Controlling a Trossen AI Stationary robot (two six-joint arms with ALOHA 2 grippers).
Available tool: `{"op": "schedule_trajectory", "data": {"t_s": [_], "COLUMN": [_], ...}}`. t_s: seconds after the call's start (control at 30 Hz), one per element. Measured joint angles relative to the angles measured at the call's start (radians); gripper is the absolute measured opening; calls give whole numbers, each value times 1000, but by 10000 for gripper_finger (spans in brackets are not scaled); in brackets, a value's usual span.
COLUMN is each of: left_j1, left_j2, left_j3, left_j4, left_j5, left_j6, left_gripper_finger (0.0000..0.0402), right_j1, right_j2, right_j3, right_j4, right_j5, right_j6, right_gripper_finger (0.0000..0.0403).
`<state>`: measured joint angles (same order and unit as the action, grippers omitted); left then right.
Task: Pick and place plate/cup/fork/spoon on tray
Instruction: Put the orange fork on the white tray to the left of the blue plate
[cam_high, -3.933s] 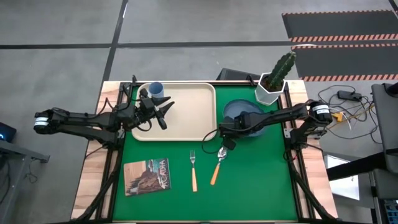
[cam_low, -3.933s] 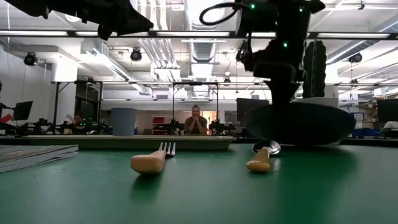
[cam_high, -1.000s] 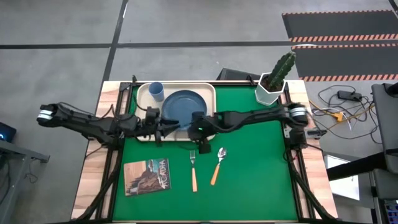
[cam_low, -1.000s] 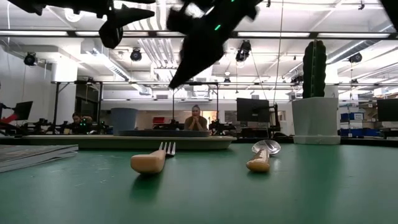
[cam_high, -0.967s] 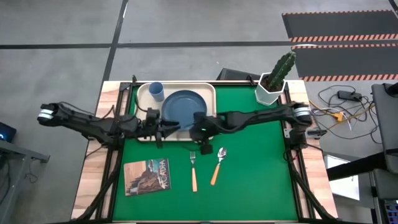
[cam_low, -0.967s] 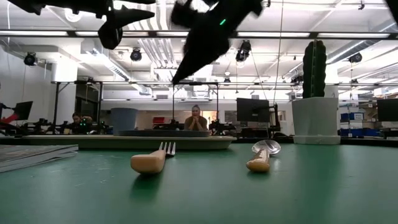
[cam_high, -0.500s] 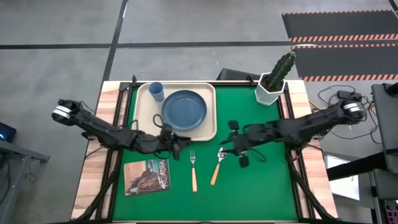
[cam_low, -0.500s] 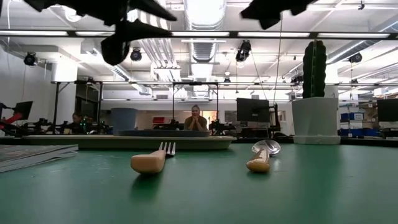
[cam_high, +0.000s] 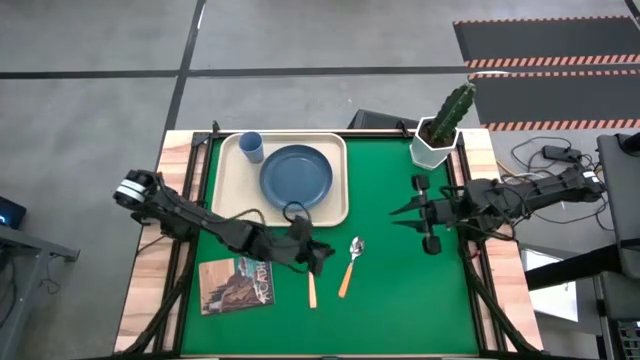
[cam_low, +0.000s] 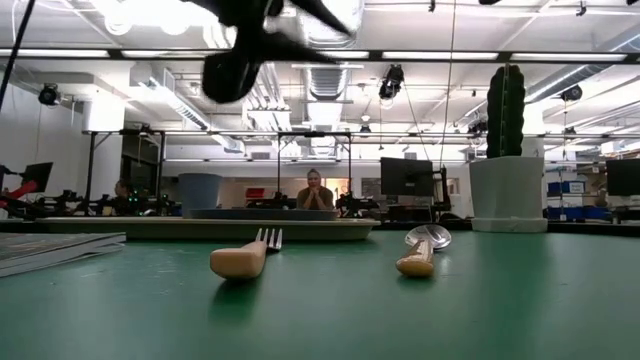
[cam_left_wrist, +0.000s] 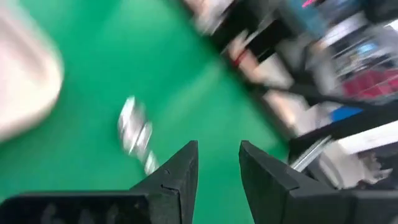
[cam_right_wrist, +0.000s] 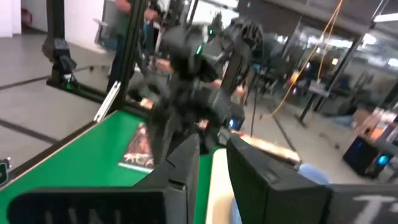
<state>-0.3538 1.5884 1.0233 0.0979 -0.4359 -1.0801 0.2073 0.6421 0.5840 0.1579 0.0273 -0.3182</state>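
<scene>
The dark blue plate (cam_high: 296, 176) and the light blue cup (cam_high: 251, 147) stand on the cream tray (cam_high: 232, 200) at the far left. The orange-handled fork (cam_high: 311, 290) and spoon (cam_high: 350, 265) lie on the green mat near the tray's near edge; both also show in the low view, the fork (cam_low: 245, 260) left of the spoon (cam_low: 420, 256). My left gripper (cam_high: 320, 257) hovers open and empty above the fork's tines, well clear of the table (cam_low: 240, 60). My right gripper (cam_high: 398, 212) is open and empty over the mat at the right, fingers pointing left.
A white pot with a cactus (cam_high: 437, 140) stands at the far right corner. A picture-covered booklet (cam_high: 236, 283) lies near the front left, beside my left arm. Bare green mat (cam_high: 400, 300) lies at the front right. A person (cam_low: 315, 195) sits in the room beyond.
My right gripper has drawn back from beside the tray toward the table's right edge. My left gripper has swung from the tray's near edge toward the near side and right, over the fork. The plate has moved from the mat onto the tray; the cup, fork and spoon have stayed put.
</scene>
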Motion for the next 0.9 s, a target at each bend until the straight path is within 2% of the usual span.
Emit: {"op": "schedule_trajectory", "data": {"t_s": [0.17, 0.27, 0.33, 0.47, 0.57, 0.67, 0.9], "left_j1": [-35, -65, -86, -112, -116, -114, -106], "left_j2": [96, 161, 192, 238, 272, 289, 327], "left_j3": [156, 268, 333, 385, 386, 370, 355], "left_j4": [-409, -648, -745, -755, -727, -675, -684], "left_j5": [204, 324, 349, 328, 261, 222, 223], "left_j6": [-369, -519, -575, -644, -673, -676, -677], "left_gripper_finger": [72, 42, 22, 4, 6, 6, 6], "right_j1": [0, -3, -3, -3, -3, -3, -3], "right_j2": [-59, -67, -65, -63, -70, -70, -70], "right_j3": [-51, -69, -77, -78, -73, -72, -72], "right_j4": [19, 25, 35, 33, -19, -22, -27], "right_j5": [0, 1, 3, 63, 110, 112, 112], "right_j6": [-9, -17, -17, -23, -23, -16, 5], "right_gripper_finger": [58, 56, 56, 55, 54, 54, 54]}}
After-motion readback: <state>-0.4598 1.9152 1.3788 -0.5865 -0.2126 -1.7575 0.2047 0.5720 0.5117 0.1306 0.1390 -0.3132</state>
